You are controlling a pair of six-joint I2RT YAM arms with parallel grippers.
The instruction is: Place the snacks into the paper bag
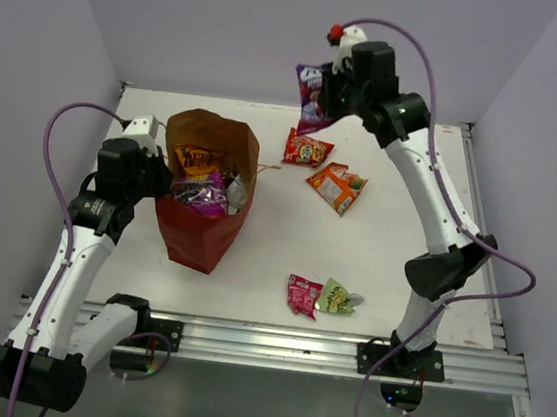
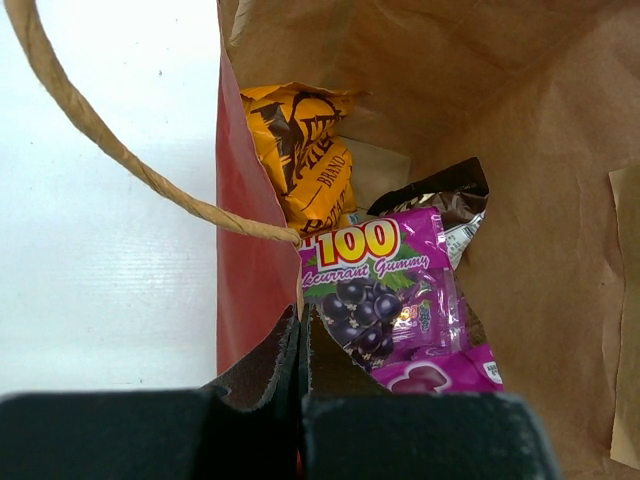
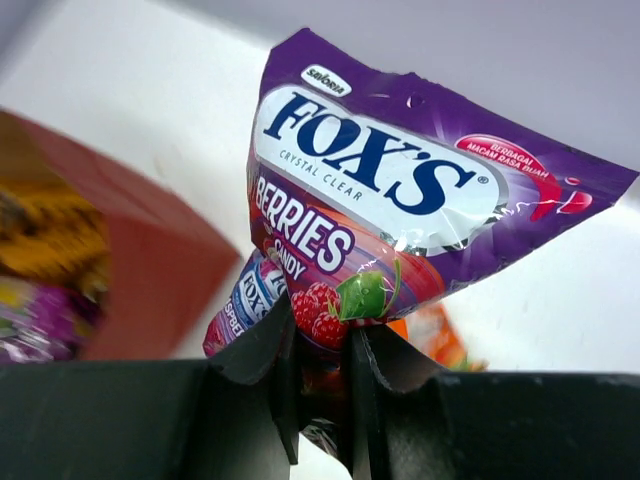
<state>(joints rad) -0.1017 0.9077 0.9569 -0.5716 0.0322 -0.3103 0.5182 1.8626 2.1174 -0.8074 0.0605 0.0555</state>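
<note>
the right gripper was pinching the lower corner of the purple bag, its jaws nearly together with crinkled foil caught between them. the packet stood out from the fingers along its long axis, glossy and puffed, with one seam edge flaring wide. in the top view this gripper hung raised at the far side of the table. from there the paper bag lay to its left and nearer the arm bases, mouth open upward. so the coming move looked like a carry leftward and toward the near side, then a drop through that opening.

the left gripper was pressed together on the bag's reddish wall at the rim, apparently steadying it. it sat right at the bag, while the right arm was the one loaded. a twine handle looped out over the table beside it.

inside, against the matte tan paper, lay an orange kettle bag, a dark-brown packet and a shiny magenta gummy packet, stacked loosely and leaving room at the far side.

out on the table remained a red packet and an orange packet near the right gripper. a pink packet and a green packet lay touching near the front edge.
</note>
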